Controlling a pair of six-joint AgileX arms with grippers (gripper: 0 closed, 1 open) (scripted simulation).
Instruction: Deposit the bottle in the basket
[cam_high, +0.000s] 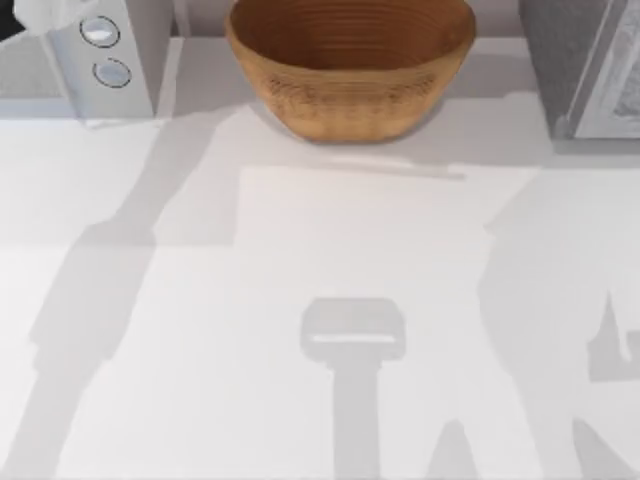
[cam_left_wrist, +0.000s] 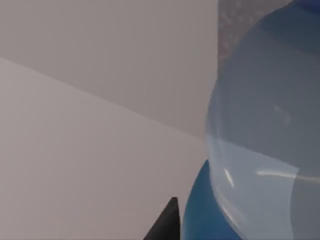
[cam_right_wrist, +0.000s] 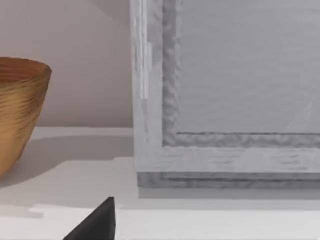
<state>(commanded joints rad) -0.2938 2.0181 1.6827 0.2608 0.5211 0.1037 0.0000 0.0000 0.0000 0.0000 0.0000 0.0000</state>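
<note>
At the upper left of the top view stands a white box-shaped appliance (cam_high: 100, 55) with two round dials, and at the upper right a grey framed panel (cam_high: 590, 65); both sit on the white bench (cam_high: 300, 300), flanking the basket (cam_high: 350, 65) at the upper middle. Arm shadows fall across the bench. The basket is a round, tan-brown woven bowl with ribbed rings inside, and nothing lies in it.

In the left wrist view the bottle (cam_left_wrist: 265, 150) looms very close at the right, clear-walled with a blue part below, beside a dark fingertip (cam_left_wrist: 167, 225) of the left claw; whether that claw pinches it I cannot tell.

In the right wrist view a dark fingertip (cam_right_wrist: 100, 222) of the right claw hangs near the grey panel, the basket's side at the left; its spread cannot be told.
</note>
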